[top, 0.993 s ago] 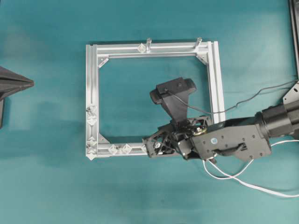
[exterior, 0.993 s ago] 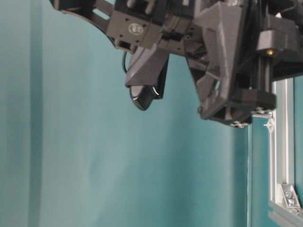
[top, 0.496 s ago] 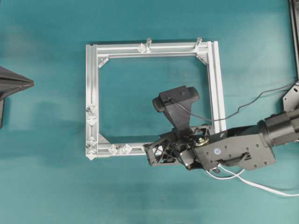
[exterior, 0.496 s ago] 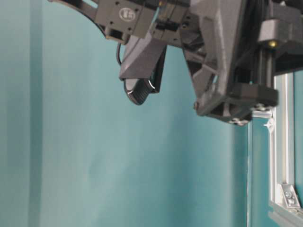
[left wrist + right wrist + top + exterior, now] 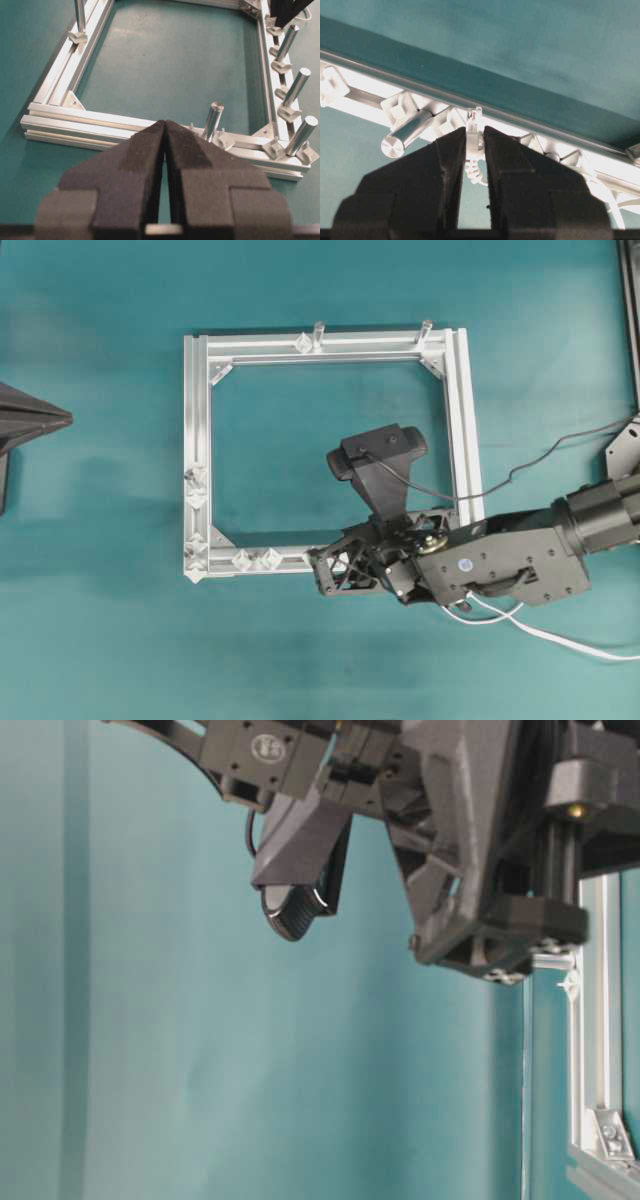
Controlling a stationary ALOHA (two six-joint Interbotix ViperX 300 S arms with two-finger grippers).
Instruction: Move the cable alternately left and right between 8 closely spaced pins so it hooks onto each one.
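Observation:
My right gripper (image 5: 320,571) hangs over the silver frame's (image 5: 197,410) near rail, just right of two pins (image 5: 256,559). In the right wrist view its jaws (image 5: 474,132) are shut on the pale plug (image 5: 474,140) of the cable, which sits close against the rail among whitish pins (image 5: 399,107). The white cable (image 5: 545,636) trails from under the arm to the lower right. More pins (image 5: 195,489) sit on the left rail. My left gripper (image 5: 68,419) stays far left, shut and empty; in its own view the tips (image 5: 164,124) touch.
Two upright metal posts (image 5: 319,333) stand on the far rail. Several posts (image 5: 298,86) line one rail in the left wrist view, and another post (image 5: 406,133) lies left of the plug. A thin black wire (image 5: 540,455) crosses the frame's right rail.
From one second ago to half a second ago the right arm shifted slightly right and toward the near edge, drawing in the cable loop behind it. It has held still since.

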